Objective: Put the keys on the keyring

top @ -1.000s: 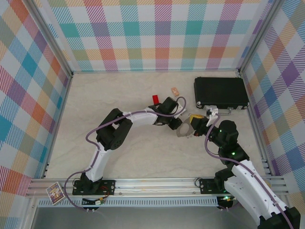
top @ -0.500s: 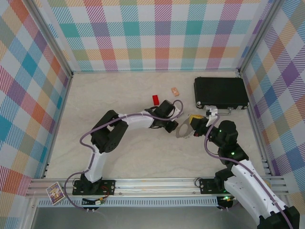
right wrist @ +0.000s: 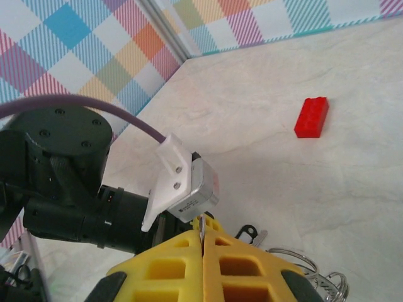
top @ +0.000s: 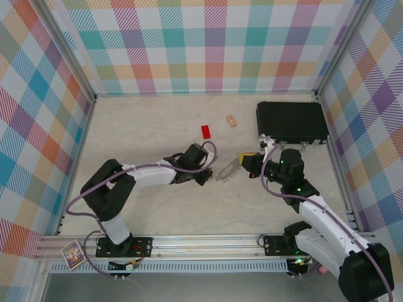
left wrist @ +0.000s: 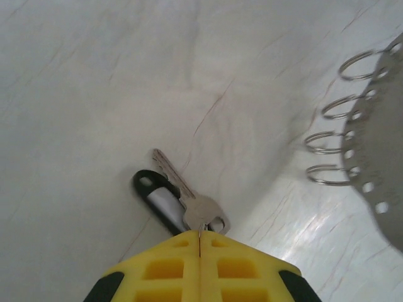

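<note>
Keys (left wrist: pixel 182 200) on table (left wrist: pixel 94 88), left gripper (left wrist: pixel 200 238) clamped on them, right gripper (right wrist: pixel 203 234) clamped on keyring (left wrist: pixel 383 165)

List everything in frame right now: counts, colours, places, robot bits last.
keys: one, silver, with a black tag, at the left gripper's fingertips
keyring: one, grey with wire loops on its edge, tilted between the two grippers
red block: one, red, on the table beyond the left gripper
tan block: one, tan, right of the red block
case: one, black, far right corner
table: one, pale marbled
walls: three, plaid, around the table
left gripper: one, yellow fingers, shut on the keys
right gripper: one, yellow fingers, shut on the keyring
</note>
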Available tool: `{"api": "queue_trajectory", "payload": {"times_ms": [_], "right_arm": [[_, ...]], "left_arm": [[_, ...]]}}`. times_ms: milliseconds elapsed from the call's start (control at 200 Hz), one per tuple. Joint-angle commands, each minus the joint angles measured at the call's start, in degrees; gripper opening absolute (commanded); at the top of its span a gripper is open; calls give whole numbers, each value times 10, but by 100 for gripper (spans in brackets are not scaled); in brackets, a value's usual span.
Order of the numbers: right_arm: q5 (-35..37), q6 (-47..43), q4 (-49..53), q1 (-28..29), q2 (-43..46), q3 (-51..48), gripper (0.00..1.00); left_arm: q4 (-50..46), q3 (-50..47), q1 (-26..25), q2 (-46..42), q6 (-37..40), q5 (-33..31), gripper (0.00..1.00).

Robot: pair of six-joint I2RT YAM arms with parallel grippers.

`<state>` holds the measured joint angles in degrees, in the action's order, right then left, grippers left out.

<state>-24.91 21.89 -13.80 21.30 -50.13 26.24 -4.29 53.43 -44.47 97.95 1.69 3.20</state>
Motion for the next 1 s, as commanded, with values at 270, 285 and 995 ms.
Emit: {"api": "queue_trajectory", "payload": {"times_ms": [270,285,995], "right_arm": [[-37,-4,-70,34,-72,62,2],[-38,-3,-71,34,-73,61,2],[-34,-9,-67,34,-34,29,0]], "left_arm": [[5,-101,4,-73,-76,-76,0],[7,-104,3,-75,-79,-75,0],[-111,-31,44,-113,-94,40,36]]}}
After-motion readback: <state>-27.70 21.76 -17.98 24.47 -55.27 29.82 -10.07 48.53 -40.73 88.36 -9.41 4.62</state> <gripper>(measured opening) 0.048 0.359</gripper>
